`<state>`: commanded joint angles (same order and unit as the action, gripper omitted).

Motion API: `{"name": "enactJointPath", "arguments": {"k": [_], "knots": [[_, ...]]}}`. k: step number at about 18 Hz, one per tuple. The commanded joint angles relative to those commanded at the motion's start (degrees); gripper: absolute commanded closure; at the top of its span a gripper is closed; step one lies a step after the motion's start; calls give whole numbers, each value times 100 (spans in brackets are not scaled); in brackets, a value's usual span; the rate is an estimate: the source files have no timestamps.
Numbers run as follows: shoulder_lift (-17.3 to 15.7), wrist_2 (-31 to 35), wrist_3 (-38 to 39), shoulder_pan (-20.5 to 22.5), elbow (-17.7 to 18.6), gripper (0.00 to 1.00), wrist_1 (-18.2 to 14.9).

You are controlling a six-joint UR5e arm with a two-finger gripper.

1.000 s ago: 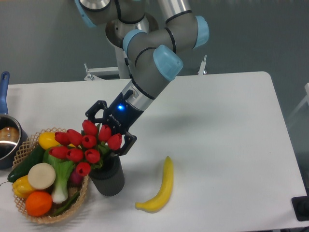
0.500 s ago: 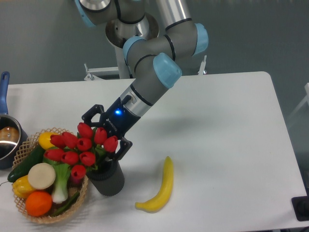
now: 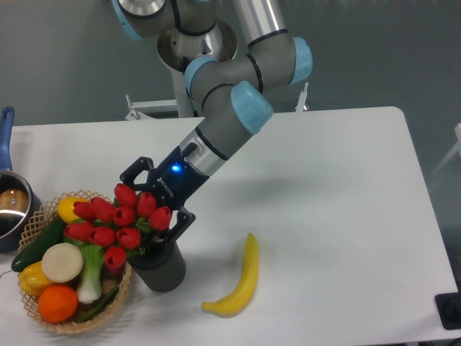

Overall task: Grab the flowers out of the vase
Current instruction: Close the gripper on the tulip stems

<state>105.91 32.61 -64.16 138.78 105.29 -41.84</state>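
One white table (image 3: 324,187) fills most of the view, its left edge cut off by the frame. Over it reaches a single grey arm (image 3: 230,108) with light blue joint caps, its base and upper links running out of the top of the picture. At its end is one dark gripper (image 3: 155,205) with a blue light on the wrist. Its two fingers (image 3: 133,171) stand apart, one on the far side of the flower heads and one on the near right side just above the vase rim; whether either touches the bunch cannot be told, since the buds hide the tips.

One wicker basket (image 3: 122,292) sits at the lower left, holding a mix of produce: a yellow squash, a dark green cucumber, a leafy green vegetable with a white stalk, a yellow pepper, a pale round slice and an orange. Part of its right side is hidden behind the blooms.

The flowers (image 3: 115,223), one bunch of about nine red tulip buds, stand in the one dark ribbed vase (image 3: 162,267), just right of the basket. Their stems are mostly hidden; the bunch leans up and left, its heads spreading over the basket's rim.

One banana (image 3: 238,285) lies right of the vase, long axis near upright in the view.

One steel pot (image 3: 11,209) with a blue handle is cut off at the left edge.
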Motion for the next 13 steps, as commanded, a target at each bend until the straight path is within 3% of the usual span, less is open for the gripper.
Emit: {"name": "enactJointPath", "arguments": {"k": [4,6,13], "knots": [[-9,0,0,0,0,50,0],[-18,0,0,9,9,53,0],[-35,-70,26,70,0,53,0]]}}
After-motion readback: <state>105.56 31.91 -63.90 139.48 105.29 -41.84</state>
